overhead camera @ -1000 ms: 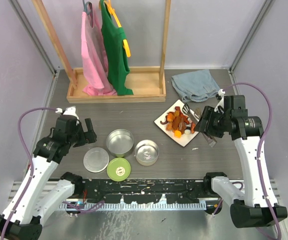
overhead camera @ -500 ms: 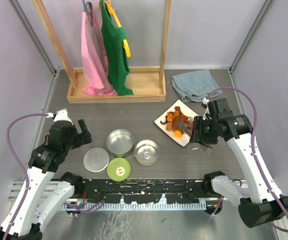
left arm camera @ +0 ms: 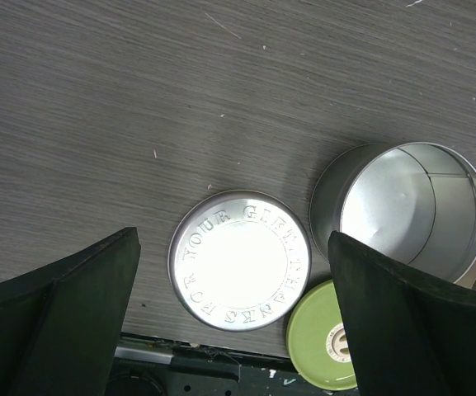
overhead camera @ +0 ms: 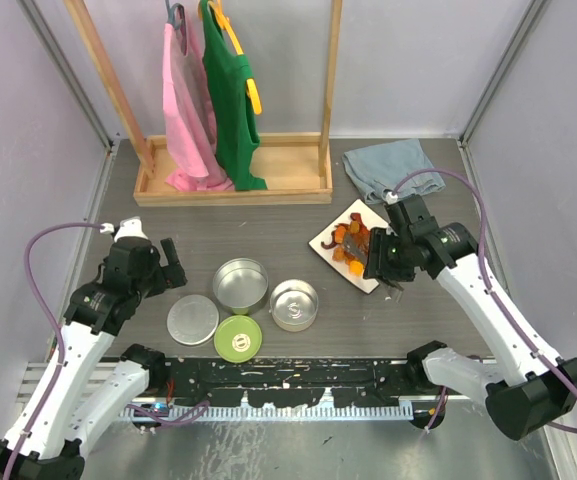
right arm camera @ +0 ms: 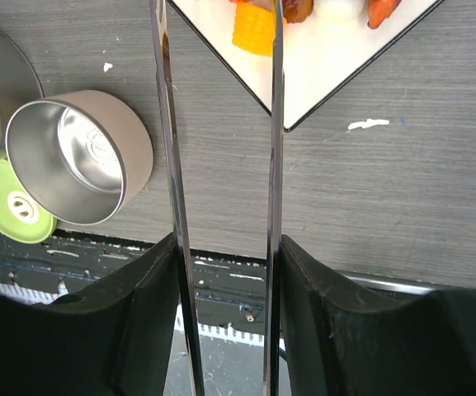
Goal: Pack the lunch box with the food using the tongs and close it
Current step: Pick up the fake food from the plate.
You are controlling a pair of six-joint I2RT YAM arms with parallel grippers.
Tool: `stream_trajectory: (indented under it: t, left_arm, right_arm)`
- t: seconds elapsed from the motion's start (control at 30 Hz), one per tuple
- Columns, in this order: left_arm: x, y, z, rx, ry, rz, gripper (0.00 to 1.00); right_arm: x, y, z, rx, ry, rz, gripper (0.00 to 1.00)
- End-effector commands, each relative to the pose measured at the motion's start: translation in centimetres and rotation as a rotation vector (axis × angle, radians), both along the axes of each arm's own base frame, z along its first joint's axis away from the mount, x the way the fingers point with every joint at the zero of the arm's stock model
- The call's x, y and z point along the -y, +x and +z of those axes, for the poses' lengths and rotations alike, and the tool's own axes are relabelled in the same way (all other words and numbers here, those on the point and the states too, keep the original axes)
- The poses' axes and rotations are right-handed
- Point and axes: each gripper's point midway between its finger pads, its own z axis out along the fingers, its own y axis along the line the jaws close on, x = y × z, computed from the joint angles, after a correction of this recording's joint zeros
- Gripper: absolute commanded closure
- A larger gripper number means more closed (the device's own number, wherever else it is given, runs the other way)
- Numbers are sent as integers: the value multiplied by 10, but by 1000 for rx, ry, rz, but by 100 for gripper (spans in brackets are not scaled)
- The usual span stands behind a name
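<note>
Nearest the arms, a lime-green round lid [overhead camera: 237, 338] and a flat, embossed steel lid [left arm camera: 239, 260] lie on the dark wood-grain counter [overhead camera: 268, 230]. The left pincer [left arm camera: 231, 243] is spread wide above the steel one. Just beyond stand a broad shiny steel tin [overhead camera: 240, 284] and a smaller steel tin [overhead camera: 294, 304], both uncovered. The right pincer [right arm camera: 225, 247] clamps slim silver tongs [right arm camera: 275, 124], overhanging a white square plate [right arm camera: 320, 66] of orange and red food chunks [overhead camera: 351, 238]. Behind are a crumpled blue cloth [overhead camera: 393, 170] and a wooden rack [overhead camera: 233, 185].
</note>
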Motion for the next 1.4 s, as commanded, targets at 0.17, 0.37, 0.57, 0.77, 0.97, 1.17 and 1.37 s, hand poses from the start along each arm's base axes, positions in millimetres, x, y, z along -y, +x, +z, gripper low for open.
stream_trajectory:
  t: [0.17,0.37,0.57,0.77,0.97,1.17,1.37]
  left_arm:
    - [-4,6,10,53,-3,36,2]
    - [-4,7,9,46,0,38,2]
    - [-5,7,8,43,4,40,2]
    - [-5,7,7,36,7,40,2]
    - [-6,7,8,38,8,45,2]
    - [-6,7,7,33,9,44,2]
    - [-5,7,6,26,8,41,2]
  right_arm:
    - [-10,31,-1,96,-8,-89,50]
    - [-9,34,-10,81,-42,-106,49]
    - [-18,37,-15,65,-37,-86,50]
    - [-18,39,-23,45,-73,-91,50]
    - [-14,41,-27,42,-108,-106,53]
    - [-11,39,-23,52,-119,-114,62]
    - [-7,35,-17,70,-115,-121,75]
